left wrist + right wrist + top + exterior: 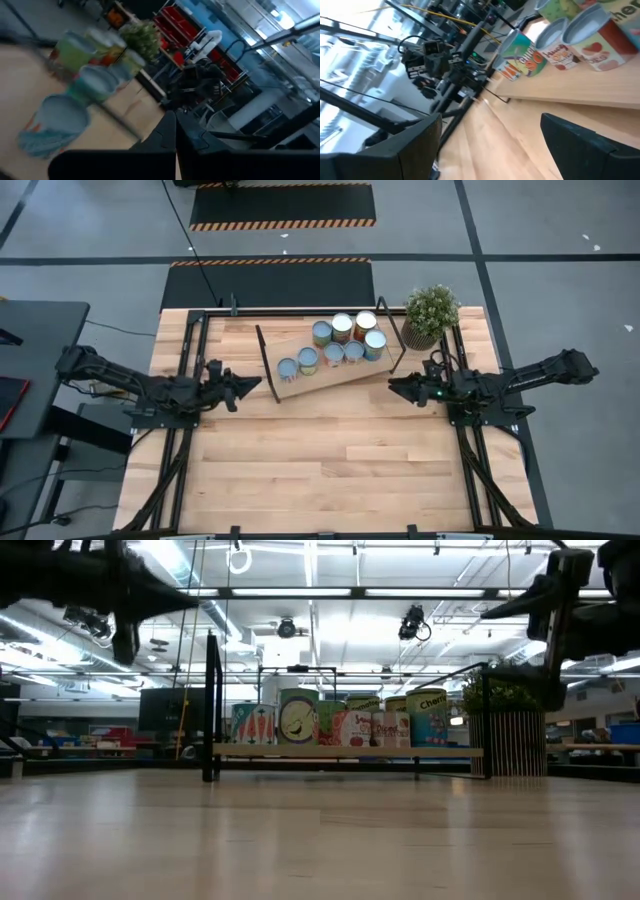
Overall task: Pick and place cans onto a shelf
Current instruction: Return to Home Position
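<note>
Several cans (333, 350) stand upright in two rows on the light-wood shelf (340, 377), which has black frame ends and lies at the table's far middle. The cans also show in the low view (345, 720). My left gripper (256, 383) is shut and empty, raised above the table just left of the shelf's left end. In the left wrist view its fingers (175, 134) meet. My right gripper (392, 386) is open and empty, raised just right of the shelf's right end. In the right wrist view (491, 118) its fingers stand wide apart.
A potted green plant (431, 314) stands at the table's far right corner, behind my right arm. The shelf's black frame ends (262, 358) rise above the board. Bare wooden tabletop (330, 460) lies between the shelf and the near edge.
</note>
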Robot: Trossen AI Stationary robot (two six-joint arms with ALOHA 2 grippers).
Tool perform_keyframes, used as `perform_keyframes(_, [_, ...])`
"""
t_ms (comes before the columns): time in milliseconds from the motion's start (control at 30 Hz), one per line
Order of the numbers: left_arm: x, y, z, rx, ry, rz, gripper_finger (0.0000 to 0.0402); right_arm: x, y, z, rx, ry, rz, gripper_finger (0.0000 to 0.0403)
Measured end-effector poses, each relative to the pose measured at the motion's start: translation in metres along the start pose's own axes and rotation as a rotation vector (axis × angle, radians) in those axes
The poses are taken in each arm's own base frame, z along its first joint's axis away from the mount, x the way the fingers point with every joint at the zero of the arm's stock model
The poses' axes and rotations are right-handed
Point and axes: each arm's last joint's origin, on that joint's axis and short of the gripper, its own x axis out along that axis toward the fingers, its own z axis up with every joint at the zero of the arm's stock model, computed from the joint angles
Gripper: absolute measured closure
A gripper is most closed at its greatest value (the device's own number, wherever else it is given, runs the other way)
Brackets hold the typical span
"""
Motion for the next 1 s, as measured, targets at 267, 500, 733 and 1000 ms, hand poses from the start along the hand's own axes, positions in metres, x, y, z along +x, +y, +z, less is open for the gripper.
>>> perform_keyframes(267, [-0.01,0.034,-0.02,-0.15,-0.051,0.021,0.0402,0.001,-0.003,0.001,0.001,-0.009,-0.029,0.0091])
perform_keyframes(500, [-0.015,0.041,-0.034,-0.152,0.033,0.056,0.0394,0.0,-0.002,-0.006,0.052,0.12,0.023,0.0128])
perform_keyframes(733, [-0.018,0.045,-0.039,-0.041,0.039,0.116,0.0392,-0.001,-0.001,-0.01,0.028,0.153,0.023,0.0132])
perform_keyframes(1000, [-0.022,0.061,-0.052,0.705,0.248,0.161,0.0387,-0.002,-0.006,-0.016,-0.695,0.241,0.094,0.0132])
